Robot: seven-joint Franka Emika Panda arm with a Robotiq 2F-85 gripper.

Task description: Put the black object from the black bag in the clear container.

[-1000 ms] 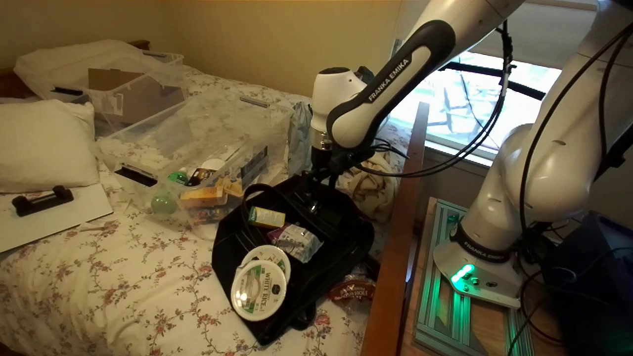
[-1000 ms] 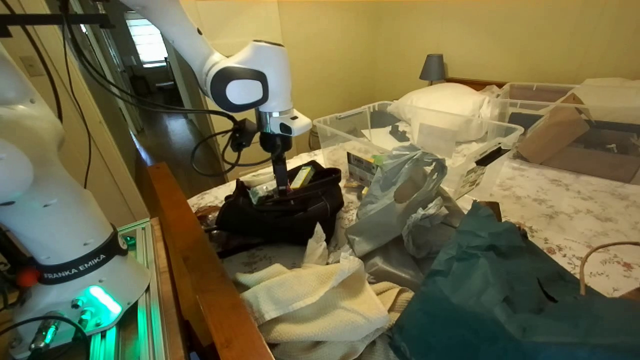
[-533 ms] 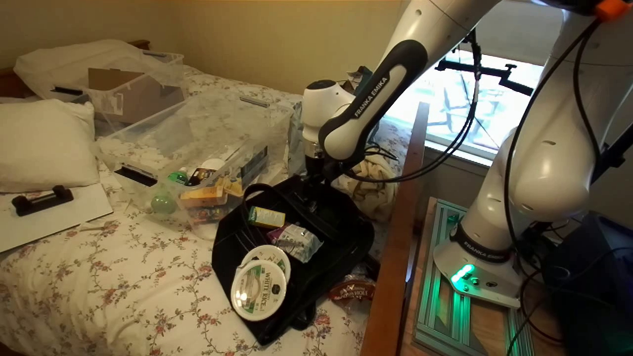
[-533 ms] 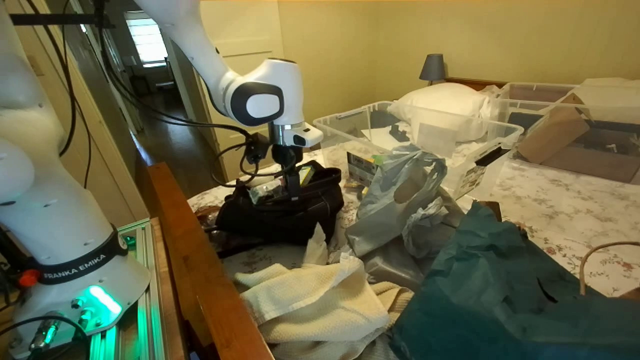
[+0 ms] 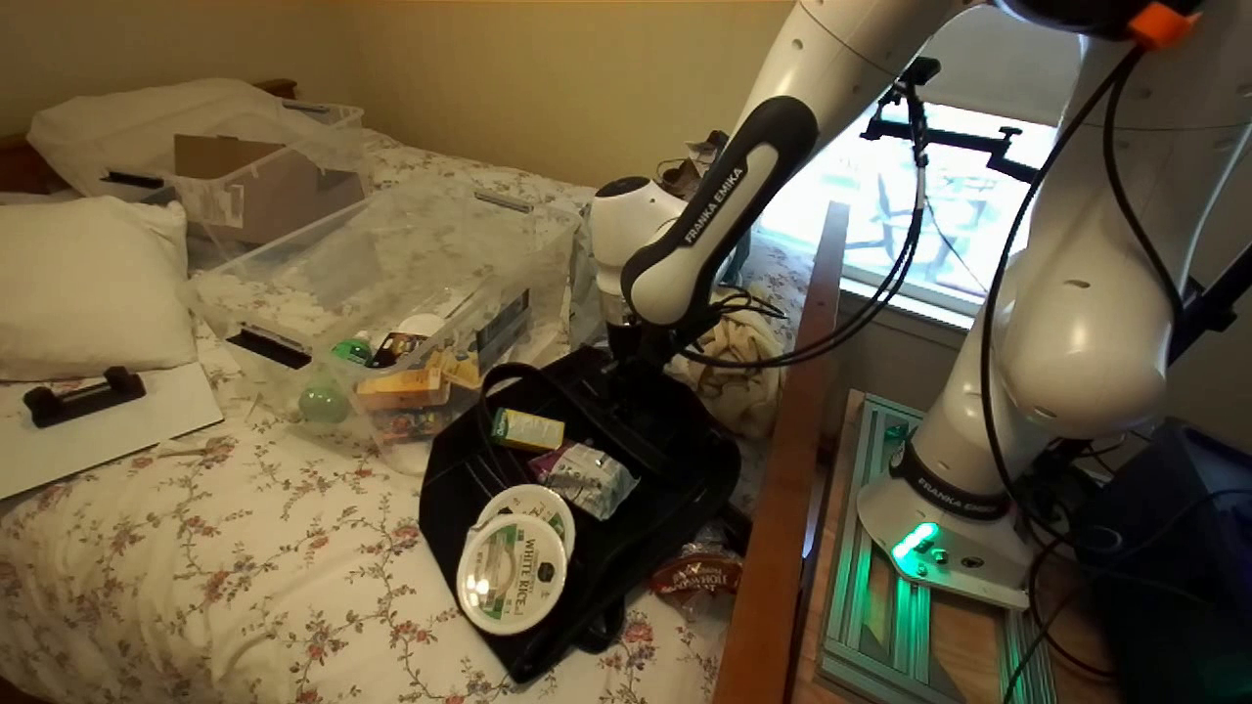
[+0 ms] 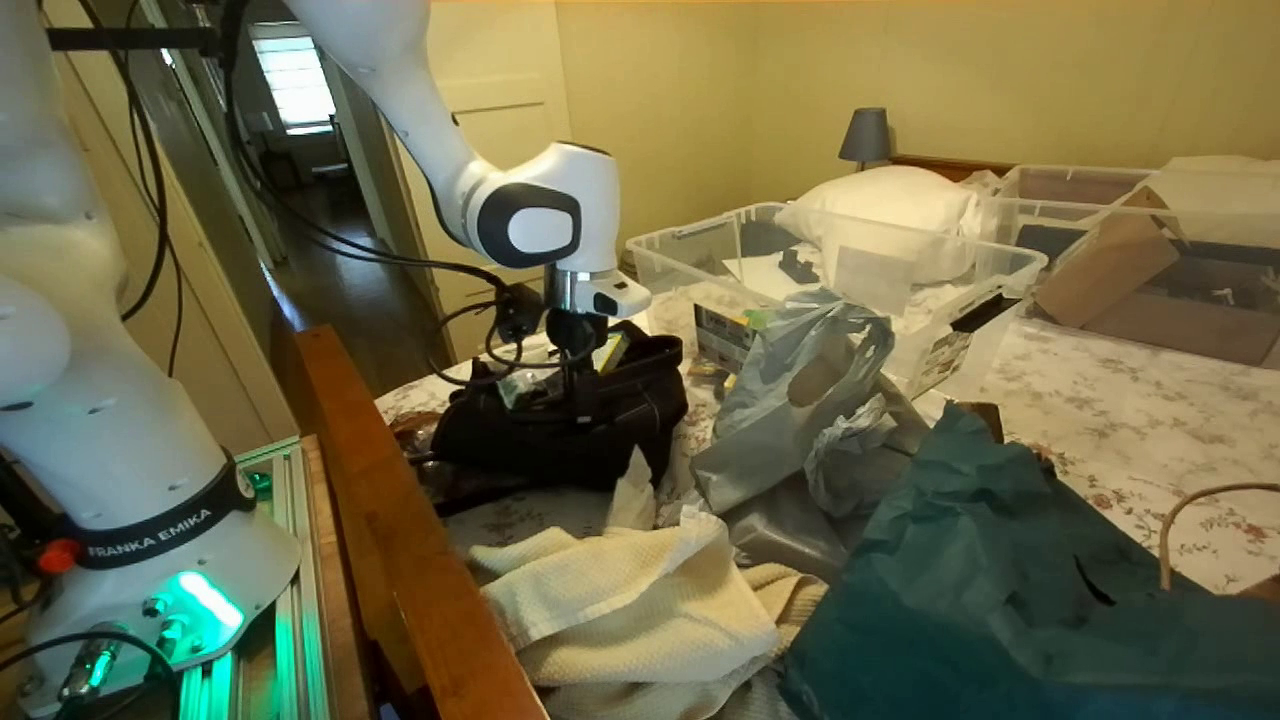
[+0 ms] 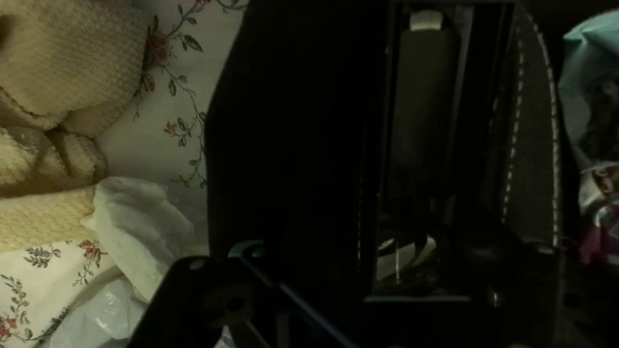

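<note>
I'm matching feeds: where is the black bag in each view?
In an exterior view: black bag below centre, cream cloth at its upper right.
In an exterior view: black bag left of centre, cream cloth nearer the camera.
In the wrist view: black bag across the middle, cream cloth upper left.
Shared landmark: that cream cloth.

The wrist view shows a cream blanket (image 7: 82,63) over the upper left corner of the visible bed (image 7: 176,111), a white wrap (image 7: 138,217) touching the blanket and grey plastic (image 7: 101,311) by the lower edge. Right of these lies the bag (image 7: 285,125), white stitching along its right side, something shiny (image 7: 406,256) in its dark mouth and a glossy packet (image 7: 587,96) past it. The claw (image 7: 372,258) has its fingers (image 7: 191,290) wide apart.
</note>
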